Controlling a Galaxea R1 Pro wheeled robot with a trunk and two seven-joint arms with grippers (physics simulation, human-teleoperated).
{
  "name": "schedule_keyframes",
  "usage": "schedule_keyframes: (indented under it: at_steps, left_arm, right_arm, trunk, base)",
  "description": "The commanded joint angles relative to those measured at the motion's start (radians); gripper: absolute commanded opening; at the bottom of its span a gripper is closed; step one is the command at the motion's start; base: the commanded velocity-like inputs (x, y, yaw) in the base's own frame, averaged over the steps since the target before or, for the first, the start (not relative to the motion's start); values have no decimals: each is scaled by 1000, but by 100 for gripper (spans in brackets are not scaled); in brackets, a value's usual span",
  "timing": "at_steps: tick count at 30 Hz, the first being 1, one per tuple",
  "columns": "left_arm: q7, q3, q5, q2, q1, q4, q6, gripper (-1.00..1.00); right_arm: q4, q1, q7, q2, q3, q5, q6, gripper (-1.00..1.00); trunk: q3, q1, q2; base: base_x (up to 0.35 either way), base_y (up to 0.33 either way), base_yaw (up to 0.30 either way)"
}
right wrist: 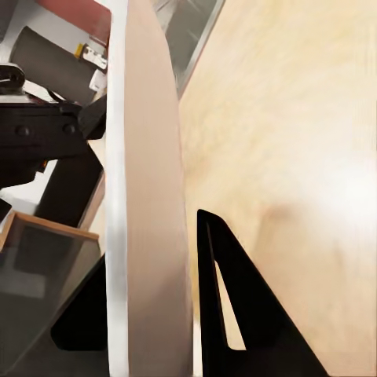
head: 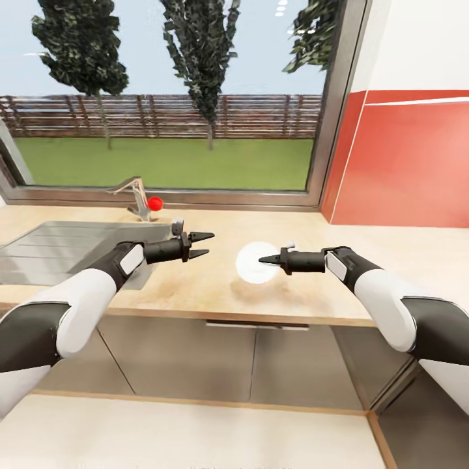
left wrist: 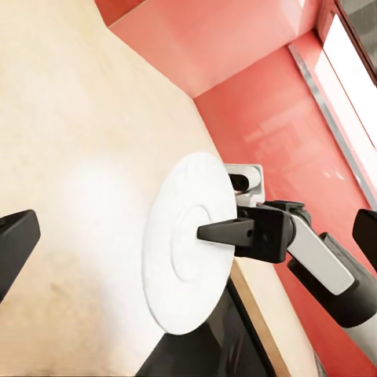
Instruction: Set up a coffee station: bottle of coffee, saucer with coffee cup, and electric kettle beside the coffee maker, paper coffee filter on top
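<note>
Holding the saucer [head: 255,262] by its rim, the right gripper [head: 268,259] has its fingers closed on either face, above the countertop [head: 195,286] right of the sink [head: 65,244] | left gripper [head: 203,244] empty, fingers parted, between sink and saucer | faucet [head: 135,195] behind the sink, under the window [head: 169,98].

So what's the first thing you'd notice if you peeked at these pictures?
Probably the white saucer, pinched by its edge in the right hand and held above the pale wooden countertop. The left hand floats open just across from it. Behind them, a faucet with a bright red knob stands by the sink, under a big window with trees and grass outside.
</note>
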Motion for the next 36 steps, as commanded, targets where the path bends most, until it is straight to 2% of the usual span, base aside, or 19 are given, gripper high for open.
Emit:
schedule_keyframes:
  at_steps: [1,6,8,9,10,14,16,17,19,20,22,23,25,27,28,29,33,34,36]
  left_arm:
    - [-2,-4,5,0,-1,0,6,100]
    - [-2,-5,5,5,-1,0,6,100]
    - [-2,-5,5,16,-1,0,6,100]
    - [-8,-6,5,35,-1,1,6,100]
    - [-16,-6,5,39,-1,2,6,100]
    - [-117,-7,3,55,0,5,3,100]
    - [-154,-17,-18,65,0,7,-6,100]
    - [-175,-26,-44,73,1,10,-20,100]
    - [-209,-32,-74,78,3,18,-39,100]
    - [-263,-37,-105,83,8,36,-64,100]
    - [-331,-39,-140,91,12,63,-100,100]
    - [-396,-41,-177,102,14,90,-151,100]
    - [-465,-43,-227,121,23,113,-232,100]
    - [-495,-43,-248,133,38,122,-271,100]
    - [-496,-44,-262,146,62,128,-297,100]
    - [-496,-45,-276,170,123,133,-336,100]
    - [-496,-45,-284,213,214,137,-426,100]
    - [-496,-45,-285,246,282,138,-464,100]
    - [-496,-45,-286,269,336,138,-478,100]
  right_arm:
    - [0,-1,2,0,-4,-6,12,-100]
    - [0,-1,1,0,-4,-6,12,-100]
    - [0,-1,1,0,-4,-6,12,-100]
    - [0,-1,1,0,-4,-6,12,-100]
    - [0,-1,1,0,-4,-6,12,-100]
    - [0,-1,1,0,-4,-6,12,-100]
    - [0,-1,1,0,-4,-6,12,-100]
    - [0,-1,1,0,-4,-6,12,-100]
    - [0,-1,1,0,-4,-6,12,-100]
    - [0,-1,1,0,-4,-6,12,-100]
    - [0,-1,1,0,-4,-6,12,-100]
    - [0,-1,1,0,-4,-6,12,-100]
    - [0,-1,1,0,-4,-6,12,-100]
    - [0,-1,1,0,-4,-6,12,-100]
    - [0,-1,1,0,-4,-6,12,-100]
    - [0,-1,0,0,-4,-5,12,-100]
    - [0,-1,0,0,-4,-6,12,-100]
    - [0,-1,-1,0,-4,-6,12,-100]
    - [0,-1,-1,0,-4,-6,12,-100]
  trunk:
    - [-1,0,-1]
    - [-1,0,-1]
    - [-1,0,-1]
    - [-1,0,-1]
    - [-1,0,-1]
    - [-1,0,-1]
    - [-1,0,-1]
    - [-1,0,-1]
    - [-1,0,-1]
    - [-1,0,-1]
    - [-1,0,-1]
    - [-1,0,-1]
    - [-1,0,-1]
    - [-1,0,-1]
    - [-1,0,-1]
    - [-1,0,-1]
    - [-1,0,-1]
    - [-1,0,-1]
    - [-1,0,-1]
  base:
    - [-16,0,233]
    - [-7,0,254]
    - [-2,0,266]
    - [-1,0,269]
    - [-1,0,269]
    - [0,0,270]
    - [0,0,270]
    - [0,0,270]
    - [0,0,270]
    - [0,0,270]
    - [0,0,270]
    - [0,0,270]
    - [0,0,270]
    - [0,0,270]
    - [0,0,270]
    - [0,0,270]
    - [0,0,270]
    - [0,0,270]
    - [0,0,270]
